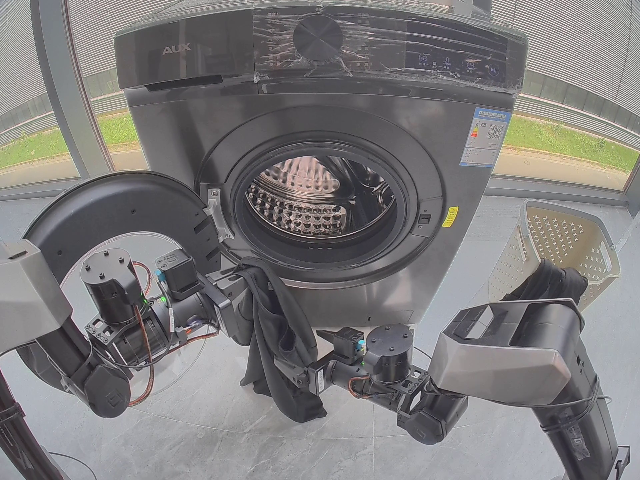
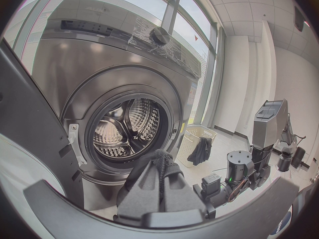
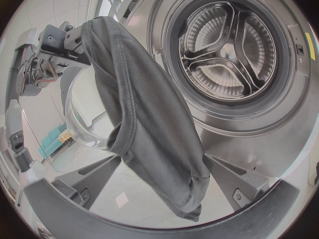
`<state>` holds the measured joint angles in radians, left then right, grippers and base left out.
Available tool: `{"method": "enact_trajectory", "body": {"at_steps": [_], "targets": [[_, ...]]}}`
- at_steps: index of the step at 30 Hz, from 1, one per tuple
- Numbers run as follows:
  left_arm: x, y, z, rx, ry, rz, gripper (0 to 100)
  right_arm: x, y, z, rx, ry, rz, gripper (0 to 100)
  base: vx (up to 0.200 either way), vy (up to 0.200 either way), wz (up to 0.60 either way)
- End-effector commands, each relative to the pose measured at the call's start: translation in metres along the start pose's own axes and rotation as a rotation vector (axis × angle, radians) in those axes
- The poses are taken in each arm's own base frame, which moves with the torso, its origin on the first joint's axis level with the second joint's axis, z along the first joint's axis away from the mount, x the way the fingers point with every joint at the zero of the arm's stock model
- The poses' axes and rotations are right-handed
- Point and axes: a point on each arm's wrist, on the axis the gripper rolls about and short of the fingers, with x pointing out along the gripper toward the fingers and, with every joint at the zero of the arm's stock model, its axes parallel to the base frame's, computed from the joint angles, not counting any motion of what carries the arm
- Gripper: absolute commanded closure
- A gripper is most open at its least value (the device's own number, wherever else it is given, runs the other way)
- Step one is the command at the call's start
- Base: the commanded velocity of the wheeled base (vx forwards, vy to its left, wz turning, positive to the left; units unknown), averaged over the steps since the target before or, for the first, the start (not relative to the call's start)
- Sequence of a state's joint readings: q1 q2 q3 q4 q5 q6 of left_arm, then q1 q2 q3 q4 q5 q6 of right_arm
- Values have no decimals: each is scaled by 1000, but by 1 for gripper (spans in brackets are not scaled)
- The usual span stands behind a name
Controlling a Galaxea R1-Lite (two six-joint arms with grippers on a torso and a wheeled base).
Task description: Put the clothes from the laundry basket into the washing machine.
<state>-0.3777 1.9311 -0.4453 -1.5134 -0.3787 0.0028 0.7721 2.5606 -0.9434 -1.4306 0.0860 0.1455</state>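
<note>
Washing machine (image 1: pixel 320 101): front-loader standing straight ahead on the floor (image 1: pixel 200 428). Its round drum (image 1: pixel 320 198) is shiny, with no clothes visible inside.
Door (image 1: pixel 113 215): swung wide open to the robot's left, so the drum mouth is unobstructed.
Laundry basket (image 1: pixel 560 241): pale and perforated, on the floor to the right of the machine, standing upright. A second garment (image 1: pixel 550 281), also dark, hangs over its near rim.
Garment (image 1: pixel 277 341): dark and limp, hanging in front of the machine's lower panel, below and a little left of the drum mouth. Its long axis is close to vertical. Whether its lower end touches the floor cannot be told.
Left hand (image 2: pixel 162 180): clenched on the bunched top of the garment, just under the lower-left rim of the opening, near the door hinge.
Right hand (image 1: pixel 293 375): low, at the garment's lower part. Its fingers (image 3: pixel 229 180) are spread on either side of the cloth, not closed on it.
Key relation: the drum mouth lies up and forward from the left hand, which is the nearer of the two. Most of the cloth hangs below the rim, so the tail probably has to be raised over the lip, and the right hand is placed to gather it.
</note>
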Motion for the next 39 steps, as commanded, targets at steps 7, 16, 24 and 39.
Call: {"method": "enact_trajectory", "body": {"at_steps": [7,16,24,39], "targets": [[0,-1,1,0,-3,-4,100,15,-2,-8,-3,-35,-20,100,0,0,0],[0,4,-5,-4,16,11,100,3,0,-1,-7,-52,-24,100,0,0,0],[-1,9,-10,-11,30,28,100,-33,0,24,-7,-68,-65,100,0,0,0],[-3,15,-7,-7,20,49,100,-87,-24,41,-36,-11,-156,100,0,0,0]]}}
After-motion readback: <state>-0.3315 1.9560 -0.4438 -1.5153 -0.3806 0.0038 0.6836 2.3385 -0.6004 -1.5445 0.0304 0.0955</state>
